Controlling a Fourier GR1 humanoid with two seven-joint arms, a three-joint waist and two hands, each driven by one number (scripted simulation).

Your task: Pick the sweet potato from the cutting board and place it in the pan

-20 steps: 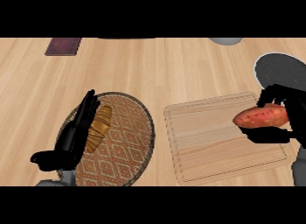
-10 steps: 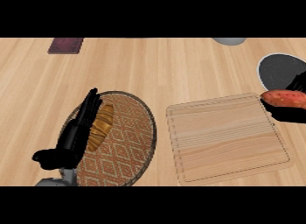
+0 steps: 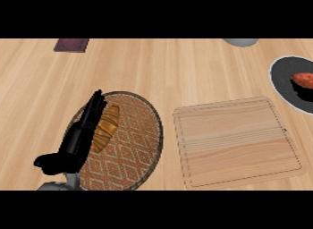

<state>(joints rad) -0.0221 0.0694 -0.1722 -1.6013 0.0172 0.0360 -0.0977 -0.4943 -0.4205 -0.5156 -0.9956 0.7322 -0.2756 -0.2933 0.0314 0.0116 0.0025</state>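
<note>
Held over the pan [image 3: 286, 74] beside the board [image 3: 235, 143] is the sweet potato [image 3: 310, 81].

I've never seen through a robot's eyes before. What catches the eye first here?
The reddish sweet potato is held over the dark pan at the right edge, next to a wooden cutting board. At lower left, the black left hand, fingers straight, shows over the rim of a patterned plate with bread on it.
</note>
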